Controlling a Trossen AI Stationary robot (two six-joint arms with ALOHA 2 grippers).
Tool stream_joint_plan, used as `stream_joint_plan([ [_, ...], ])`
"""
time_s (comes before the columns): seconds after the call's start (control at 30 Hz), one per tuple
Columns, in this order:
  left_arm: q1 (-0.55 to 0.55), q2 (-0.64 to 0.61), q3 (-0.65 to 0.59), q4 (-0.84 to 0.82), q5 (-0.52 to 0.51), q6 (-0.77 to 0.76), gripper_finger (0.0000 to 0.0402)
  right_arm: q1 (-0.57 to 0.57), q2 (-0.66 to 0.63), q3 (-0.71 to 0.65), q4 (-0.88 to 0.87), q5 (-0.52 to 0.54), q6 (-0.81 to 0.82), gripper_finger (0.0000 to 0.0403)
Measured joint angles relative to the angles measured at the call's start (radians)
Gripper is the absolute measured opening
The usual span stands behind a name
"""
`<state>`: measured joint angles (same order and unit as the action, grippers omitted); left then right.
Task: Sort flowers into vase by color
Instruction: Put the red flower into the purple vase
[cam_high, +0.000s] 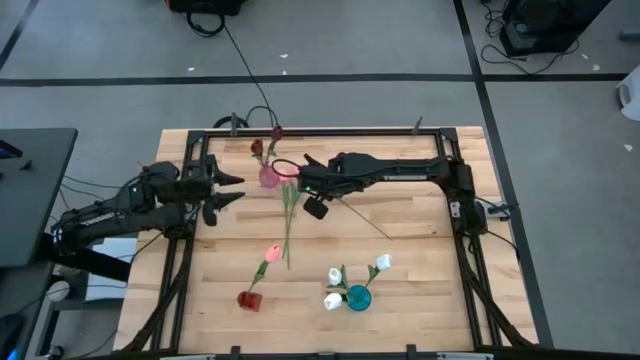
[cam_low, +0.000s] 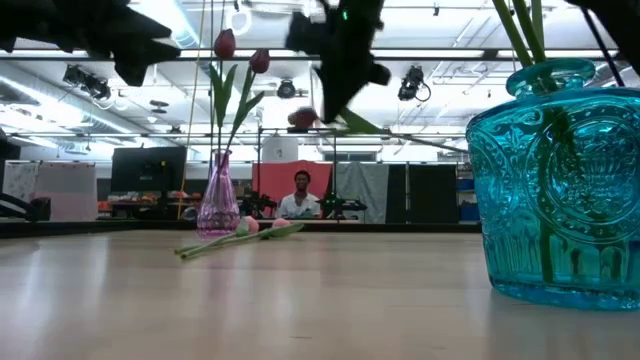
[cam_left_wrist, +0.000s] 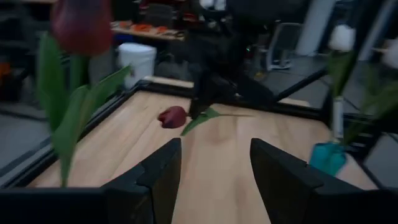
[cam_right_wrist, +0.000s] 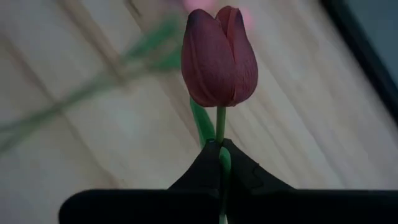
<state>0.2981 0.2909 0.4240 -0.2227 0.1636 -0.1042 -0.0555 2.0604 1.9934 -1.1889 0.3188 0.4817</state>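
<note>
My right gripper (cam_high: 303, 181) hovers over the table's far middle, beside the pink vase (cam_high: 268, 177), shut on a dark maroon tulip (cam_right_wrist: 219, 59). That vase holds two maroon tulips (cam_high: 258, 148). My left gripper (cam_high: 228, 190) is open and empty, left of the pink vase. A red vase (cam_high: 250, 299) holds a pink tulip (cam_high: 271, 254). White tulips (cam_high: 382, 263) stand in a teal vase (cam_high: 358, 297). A loose pink flower (cam_low: 250, 226) lies flat on the table. My right gripper pinches the maroon tulip's thin green stem (cam_right_wrist: 221, 127) just below the bud, between its two fingertips (cam_right_wrist: 245, 174). The bud stands out beyond the fingertips, toward the pink vase. The flower is lifted clear, and its long stem (cam_low: 420, 140) trails level toward the table's right.
Black rails frame the wooden table (cam_high: 420, 215). Loose green stems (cam_high: 290, 220) lie on the boards between the pink vase and the red vase. The teal vase (cam_low: 560, 180) stands close to the near edge. A person (cam_low: 300, 205) sits far behind the table.
</note>
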Motion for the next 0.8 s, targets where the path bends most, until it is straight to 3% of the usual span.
stream_joint_plan([
  [0.3, -0.051, 0.091, 0.0, 0.035, 0.032, -0.002, 0.0197, 0.042, -0.038, 0.0, 0.428, -0.037, -0.205, 0.0006],
  [0.8, -0.071, 0.276, 0.0, 0.252, 0.015, 0.07, 0.0197, 0.078, -0.048, 0.0, 0.84, -0.051, -0.357, 0.0007],
])
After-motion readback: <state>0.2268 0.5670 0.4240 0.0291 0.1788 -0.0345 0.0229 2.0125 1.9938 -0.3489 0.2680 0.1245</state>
